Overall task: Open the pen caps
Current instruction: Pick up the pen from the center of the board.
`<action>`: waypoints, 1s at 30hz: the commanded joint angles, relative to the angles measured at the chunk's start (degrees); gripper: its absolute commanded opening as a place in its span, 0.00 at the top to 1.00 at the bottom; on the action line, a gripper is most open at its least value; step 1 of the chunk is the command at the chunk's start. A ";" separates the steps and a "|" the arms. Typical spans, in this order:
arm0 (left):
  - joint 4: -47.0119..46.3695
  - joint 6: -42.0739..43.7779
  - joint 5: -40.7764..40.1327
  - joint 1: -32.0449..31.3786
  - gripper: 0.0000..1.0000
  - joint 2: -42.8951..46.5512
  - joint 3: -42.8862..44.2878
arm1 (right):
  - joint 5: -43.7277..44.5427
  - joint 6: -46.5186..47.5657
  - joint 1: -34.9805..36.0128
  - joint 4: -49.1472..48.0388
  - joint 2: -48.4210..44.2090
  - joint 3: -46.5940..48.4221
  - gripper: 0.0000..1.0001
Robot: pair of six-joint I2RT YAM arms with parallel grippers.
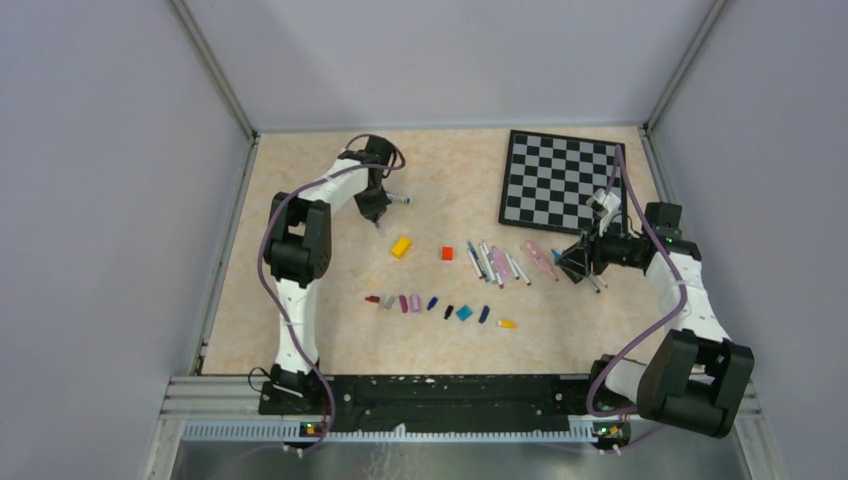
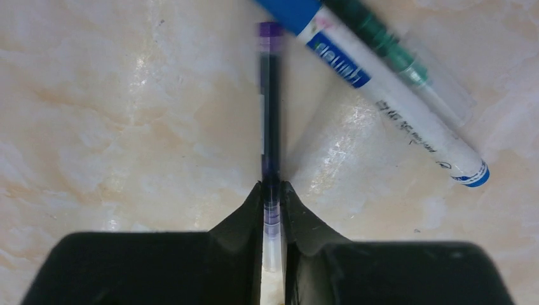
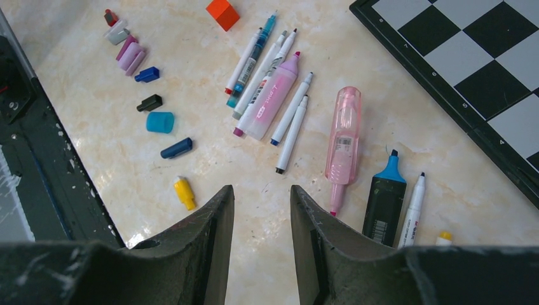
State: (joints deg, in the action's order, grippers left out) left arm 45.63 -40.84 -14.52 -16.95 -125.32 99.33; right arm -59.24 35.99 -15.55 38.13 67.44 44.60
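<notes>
Pinched in the left claw [image 2: 272, 189]: a thin dark pen [image 2: 271, 114], fingers pressed onto its barrel from both sides, purple end pointing away. Cannot tell whether it is lifted or lying on the table [image 1: 450, 170]. Caught by the left wrist alone: two more pens side by side just beyond, a white pen with a blue cap [image 2: 388, 101] and a green pen [image 2: 375, 38]. From overhead, only a pale stub beside that claw, too small to read. Spread with nothing between: the right claw [image 3: 260, 190], hanging over the black marker and pens. Sharp from the right wrist: bare-tipped pens [image 3: 267, 89] fanned side by side, a pink highlighter [image 3: 343, 136], a black marker [image 3: 384, 210] with a blue tip, and loose caps [image 3: 159, 122] in a row, red at one end, yellow at the other. Overhead, those caps reduced to coloured specks nearer the arm bases than the pens, well apart from the left claw. Orange cube [image 3: 222, 13] and chessboard [image 3: 483, 57] in both overhead and right-wrist views. Yellow block [image 1: 401, 246] overhead only.
</notes>
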 commanded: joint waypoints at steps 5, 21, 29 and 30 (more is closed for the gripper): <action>1.77 2.78 -3.97 0.50 0.97 1.02 -0.35 | -1.58 1.63 -0.75 -1.04 -1.81 0.14 0.63; -18.11 19.17 3.84 1.26 1.00 26.53 -22.54 | -4.62 4.70 -1.06 0.95 -2.48 -0.21 0.63; -34.33 27.14 35.02 1.31 1.00 46.23 -40.65 | -11.98 15.59 -0.89 6.28 -3.39 -1.45 0.59; -35.84 27.16 39.20 1.31 1.00 47.49 -42.08 | -13.51 19.13 -0.83 8.29 -3.29 -1.40 0.59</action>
State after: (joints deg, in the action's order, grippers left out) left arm 20.78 -17.78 5.41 -15.68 -82.72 62.33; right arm -65.36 44.01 -15.94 41.63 65.63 43.40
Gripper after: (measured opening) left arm 0.022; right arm 0.404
